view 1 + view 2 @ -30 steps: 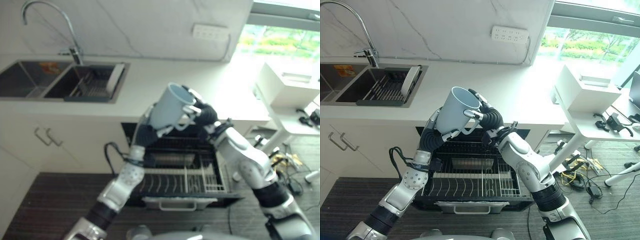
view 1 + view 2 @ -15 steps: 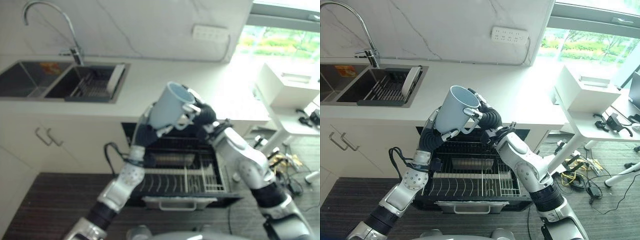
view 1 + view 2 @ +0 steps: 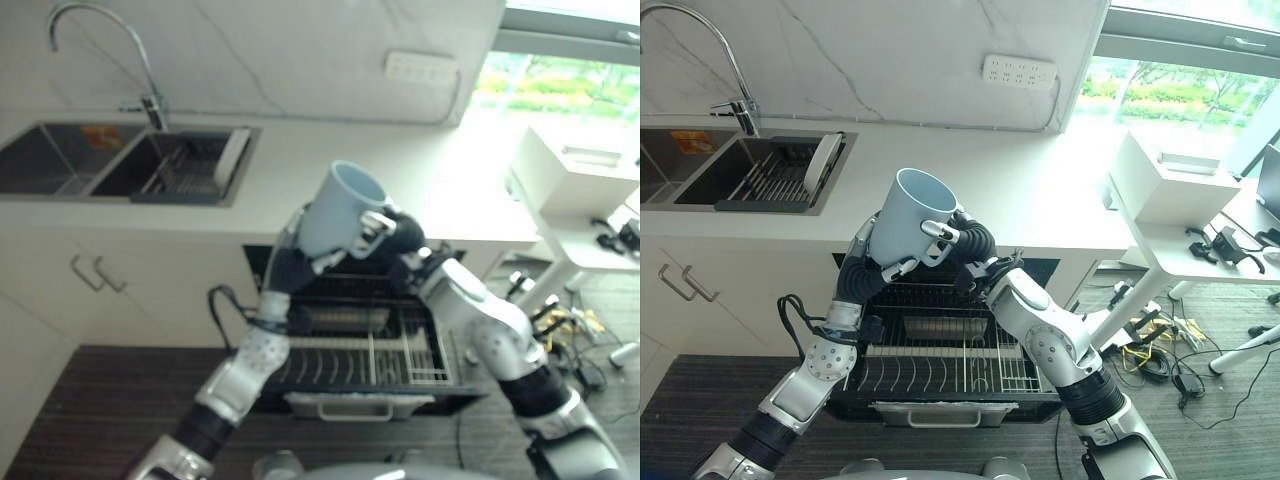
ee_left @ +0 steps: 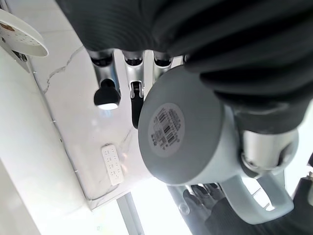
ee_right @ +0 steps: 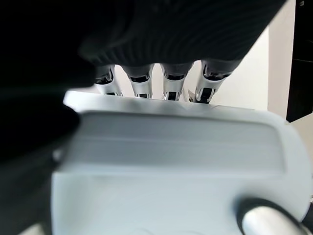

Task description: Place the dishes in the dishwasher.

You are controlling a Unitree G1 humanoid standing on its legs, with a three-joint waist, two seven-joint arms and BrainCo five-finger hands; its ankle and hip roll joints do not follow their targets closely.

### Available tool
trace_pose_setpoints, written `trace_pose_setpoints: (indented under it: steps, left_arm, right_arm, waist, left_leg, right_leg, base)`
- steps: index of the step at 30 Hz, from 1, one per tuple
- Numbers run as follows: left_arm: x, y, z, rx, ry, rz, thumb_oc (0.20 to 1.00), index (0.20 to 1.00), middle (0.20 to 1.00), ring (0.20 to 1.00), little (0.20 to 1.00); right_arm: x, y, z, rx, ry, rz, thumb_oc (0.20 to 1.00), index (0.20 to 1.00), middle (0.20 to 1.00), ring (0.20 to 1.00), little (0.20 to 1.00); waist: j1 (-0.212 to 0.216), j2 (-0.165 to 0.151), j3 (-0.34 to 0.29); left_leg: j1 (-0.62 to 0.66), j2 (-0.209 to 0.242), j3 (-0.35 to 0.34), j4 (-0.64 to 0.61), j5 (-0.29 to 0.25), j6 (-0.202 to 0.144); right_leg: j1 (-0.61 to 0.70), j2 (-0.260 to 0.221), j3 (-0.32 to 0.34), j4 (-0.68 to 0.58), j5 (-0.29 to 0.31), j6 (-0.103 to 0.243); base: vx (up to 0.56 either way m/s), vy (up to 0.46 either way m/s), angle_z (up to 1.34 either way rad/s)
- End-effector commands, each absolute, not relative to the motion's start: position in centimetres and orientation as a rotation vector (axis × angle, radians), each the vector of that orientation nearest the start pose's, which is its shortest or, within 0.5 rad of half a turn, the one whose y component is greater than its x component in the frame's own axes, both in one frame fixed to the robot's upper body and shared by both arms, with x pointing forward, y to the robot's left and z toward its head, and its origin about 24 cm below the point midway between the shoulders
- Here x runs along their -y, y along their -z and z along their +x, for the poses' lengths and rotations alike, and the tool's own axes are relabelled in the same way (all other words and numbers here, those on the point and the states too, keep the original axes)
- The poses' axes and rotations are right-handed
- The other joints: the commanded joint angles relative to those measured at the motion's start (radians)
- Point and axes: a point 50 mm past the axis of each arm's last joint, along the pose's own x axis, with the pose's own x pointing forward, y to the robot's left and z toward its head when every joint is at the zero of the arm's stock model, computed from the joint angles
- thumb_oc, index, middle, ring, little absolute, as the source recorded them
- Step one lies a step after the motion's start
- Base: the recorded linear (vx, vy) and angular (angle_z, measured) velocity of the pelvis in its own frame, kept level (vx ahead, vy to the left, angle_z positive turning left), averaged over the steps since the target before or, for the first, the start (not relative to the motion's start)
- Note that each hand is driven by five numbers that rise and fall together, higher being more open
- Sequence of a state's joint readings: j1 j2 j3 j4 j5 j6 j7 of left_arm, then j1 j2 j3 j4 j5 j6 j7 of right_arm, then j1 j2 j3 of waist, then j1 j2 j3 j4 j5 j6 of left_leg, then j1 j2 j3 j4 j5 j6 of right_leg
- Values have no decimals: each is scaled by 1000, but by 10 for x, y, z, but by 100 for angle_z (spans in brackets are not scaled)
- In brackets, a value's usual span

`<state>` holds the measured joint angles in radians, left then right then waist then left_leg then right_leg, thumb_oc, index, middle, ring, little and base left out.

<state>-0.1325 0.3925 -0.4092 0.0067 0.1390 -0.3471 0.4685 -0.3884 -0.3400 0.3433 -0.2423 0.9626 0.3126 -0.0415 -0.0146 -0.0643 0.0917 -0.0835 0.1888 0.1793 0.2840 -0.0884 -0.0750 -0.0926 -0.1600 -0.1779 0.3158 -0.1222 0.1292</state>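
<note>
A light blue mug (image 3: 905, 212) is held tilted in the air above the open dishwasher (image 3: 940, 365), its mouth facing up and to the right. My left hand (image 3: 863, 270) grips the mug's body from below, its fingers (image 4: 105, 83) curled beside the base of the mug (image 4: 176, 132), which carries a sticker. My right hand (image 3: 973, 240) comes in from the right and is still open around the handle side, its fingers (image 5: 139, 81) reaching over the mug (image 5: 171, 186).
The lower rack (image 3: 370, 360) is pulled out and holds wire tines. A sink (image 3: 750, 175) with a drying rack and a white plate (image 3: 823, 160) is set in the counter at the left. A white desk with a box (image 3: 1170, 180) stands at the right.
My right hand has barely moved along the mug, still open by its handle. The mug has moved slightly left, still held by my left hand only.
</note>
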Motion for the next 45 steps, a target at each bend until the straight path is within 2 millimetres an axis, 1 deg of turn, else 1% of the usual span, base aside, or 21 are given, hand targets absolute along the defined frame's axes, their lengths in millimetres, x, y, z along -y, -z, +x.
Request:
trace_pose_setpoints:
  steps: [1,5,6,7,8,17,21,22,23,24,26,28,30,32,33,35,39,42,45]
  left_arm:
    - [-107,-121,255,707,159,388,200,200,200,200,200]
    - [-104,-120,254,711,179,401,200,200,200,200,200]
    - [-103,-120,254,713,183,406,200,200,200,200,200]
    - [-103,-120,254,721,190,413,200,200,200,200,200]
    - [-102,-121,253,728,197,419,200,200,200,200,200]
    - [-99,-126,251,762,219,426,200,200,200,200,200]
    - [-99,-125,252,738,232,392,200,200,200,200,200]
    - [-98,-124,251,722,258,381,200,200,200,200,200]
    - [-98,-123,251,712,270,370,576,576,576,576,576]
    - [-96,-123,251,692,297,343,1000,1000,1000,1000,1000]
    - [-95,-124,251,686,308,326,1000,1000,1000,1000,1000]
    - [-100,-126,250,669,308,293,1000,1000,1000,1000,1000]
    - [-107,-128,250,648,293,208,1000,1000,1000,1000,1000]
    - [-112,-125,252,572,318,95,1000,1000,1000,1000,1000]
    - [-113,-122,251,545,325,56,1000,1000,1000,1000,1000]
    - [-120,-122,248,537,315,15,1000,1000,1000,1000,1000]
    - [-135,-129,246,557,258,-30,1000,1000,1000,1000,1000]
    - [-144,-136,246,588,225,-29,1000,1000,1000,1000,1000]
    - [-158,-134,249,534,161,-6,1000,1000,1000,1000,1000]
  right_arm:
    - [70,-186,278,166,-725,513,1000,1000,1000,1000,1000]
    - [70,-186,278,177,-701,509,1000,1000,1000,1000,1000]
    - [71,-186,279,181,-699,505,812,812,812,812,812]
    - [71,-187,279,192,-694,491,435,435,435,435,435]
    - [71,-188,279,199,-695,478,200,200,200,200,200]
    - [71,-191,278,225,-690,391,200,200,200,200,200]
    - [68,-189,278,223,-709,365,200,200,200,200,200]
    - [69,-189,278,224,-707,365,200,200,200,200,200]
    - [69,-189,278,226,-705,363,200,200,200,200,200]
    - [71,-188,279,232,-706,345,200,200,200,200,200]
    - [73,-185,279,236,-701,332,200,200,200,200,200]
    - [84,-178,279,217,-654,344,200,200,200,200,200]
    - [92,-172,279,217,-624,327,200,200,200,200,200]
    - [98,-167,279,220,-589,314,200,200,200,200,200]
    - [105,-165,280,223,-558,300,200,200,200,200,200]
    - [115,-161,281,220,-523,282,200,200,200,200,200]
    - [129,-149,279,195,-470,259,200,200,200,200,200]
    - [139,-142,277,178,-431,239,200,200,200,200,200]
    - [150,-130,274,146,-395,228,200,200,200,200,200]
  waist:
    - [13,-7,-6]
    - [11,-5,-6]
    - [11,-5,-6]
    - [10,-4,-6]
    - [9,-4,-5]
    - [7,0,-6]
    - [10,1,-6]
    - [10,1,-6]
    - [11,2,-5]
    - [10,2,-5]
    - [8,3,-4]
    - [6,7,-4]
    - [5,8,-3]
    - [5,8,-2]
    - [4,9,1]
    - [2,11,4]
    - [1,16,6]
    - [0,19,10]
    - [-1,23,13]
  left_leg:
    - [40,14,-1,16,-139,3]
    - [40,15,1,16,-139,3]
    - [40,16,1,16,-139,2]
    - [40,15,1,16,-139,2]
    - [41,15,2,16,-139,2]
    - [40,12,1,16,-139,1]
    - [40,12,-1,16,-138,1]
    - [40,12,0,16,-138,1]
    - [40,12,0,16,-137,1]
    - [38,13,0,16,-137,1]
    - [37,15,2,16,-136,-1]
    - [37,17,4,16,-134,-2]
    - [36,17,4,16,-133,-2]
    - [37,16,4,16,-133,-2]
    - [37,16,4,16,-133,-2]
    - [37,15,4,16,-131,-2]
    - [36,15,7,16,-129,-2]
    - [35,16,7,16,-126,-3]
    - [36,13,5,16,-125,-3]
  right_leg:
    - [7,-54,39,-16,-5,56]
    - [6,-56,40,-16,-4,57]
    - [5,-56,40,-16,-4,57]
    - [5,-56,41,-16,-4,58]
    - [4,-56,42,-16,-4,58]
    - [6,-55,44,-16,-6,56]
    - [8,-54,40,-16,-8,53]
    - [10,-54,39,-16,-10,52]
    - [10,-54,39,-16,-9,52]
    - [8,-54,38,-16,-10,52]
    - [8,-55,36,-16,-11,52]
    - [9,-58,33,-16,-12,52]
    - [8,-58,33,-16,-12,51]
    - [8,-57,33,-16,-11,51]
    - [9,-57,31,-16,-11,51]
    - [9,-56,31,-16,-11,49]
    - [7,-58,30,-16,-11,47]
    - [6,-59,29,-16,-10,46]
    - [9,-58,30,-16,-12,45]
  base:
    - [0,0,0]
    - [-16,0,0]
    - [-31,-4,0]
    - [-33,-8,0]
    - [-34,-5,0]
    - [-4,0,0]
    - [0,0,0]
    - [0,0,0]
    - [0,0,0]
    - [0,0,0]
    - [0,0,0]
    - [14,38,0]
    - [0,0,0]
    - [0,0,0]
    - [0,0,0]
    - [0,0,0]
    - [0,0,0]
    - [0,0,0]
    - [0,0,0]
